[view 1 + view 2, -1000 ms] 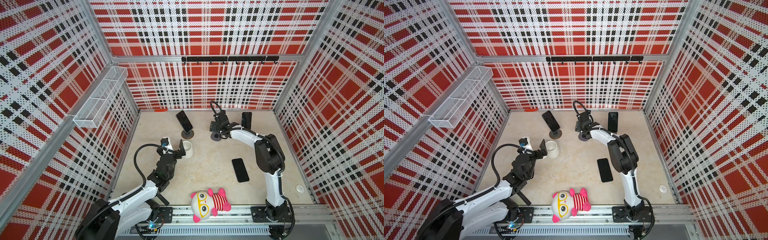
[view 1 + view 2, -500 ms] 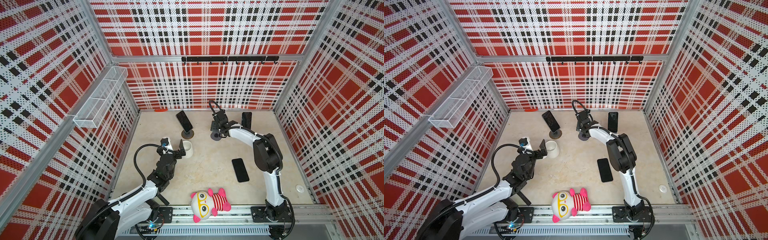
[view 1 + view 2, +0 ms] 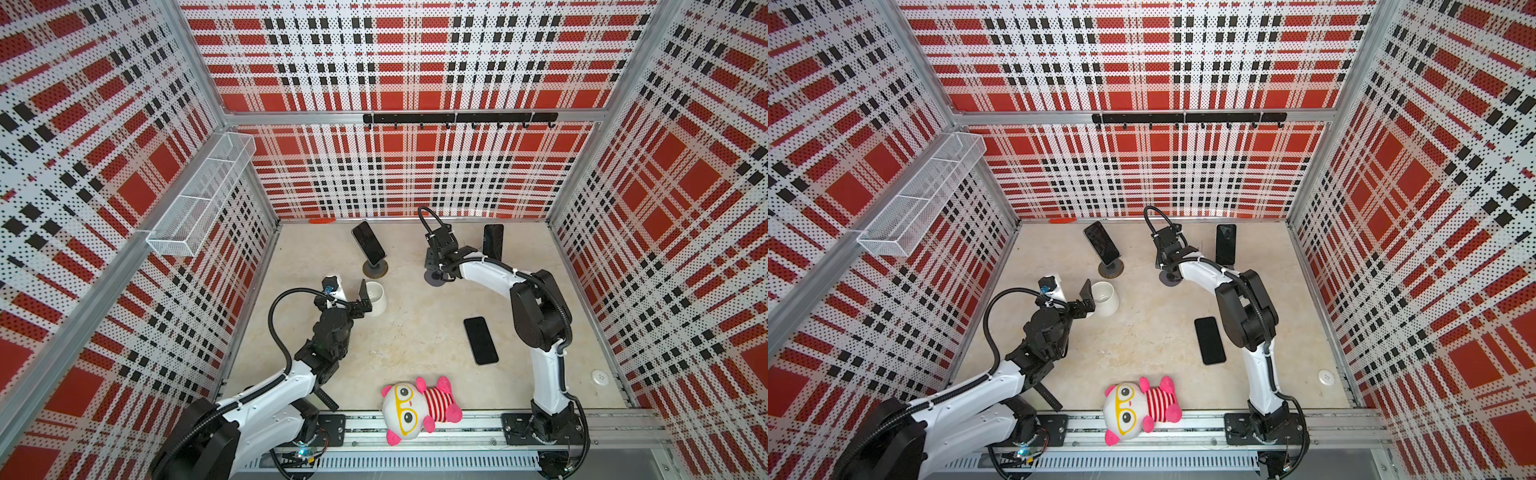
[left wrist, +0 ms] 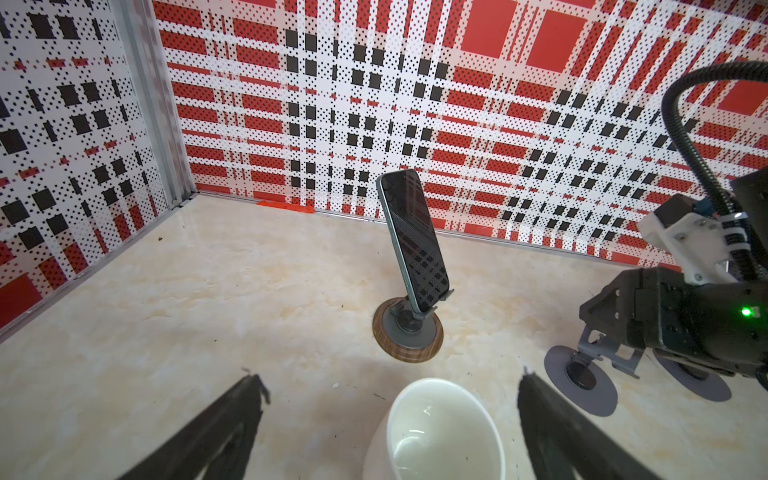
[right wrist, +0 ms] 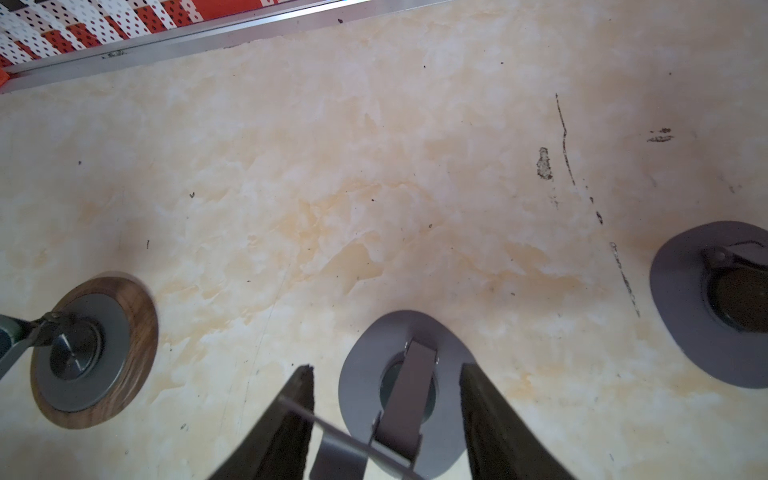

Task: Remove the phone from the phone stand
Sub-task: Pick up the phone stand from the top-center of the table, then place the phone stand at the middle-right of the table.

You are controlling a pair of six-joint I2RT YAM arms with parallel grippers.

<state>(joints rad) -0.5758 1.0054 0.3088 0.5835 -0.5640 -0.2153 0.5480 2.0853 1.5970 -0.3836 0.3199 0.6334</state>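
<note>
Nearest, a plush toy [image 3: 415,405] lies at the front edge of the table [image 3: 415,299]. Beyond it, a flat phone [image 3: 481,340] rests on the table, apparently already off its stand. The left tool [image 4: 390,380] gapes wide by a white cup [image 4: 440,428]. The right tool [image 5: 387,369] grips the empty stand [image 5: 365,340]. Farthest, a tilted phone [image 3: 368,245] sits on a wooden-based stand [image 3: 375,269] and an upright phone [image 3: 493,241] on a grey stand [image 5: 681,299], possibly yet to remove.
</note>
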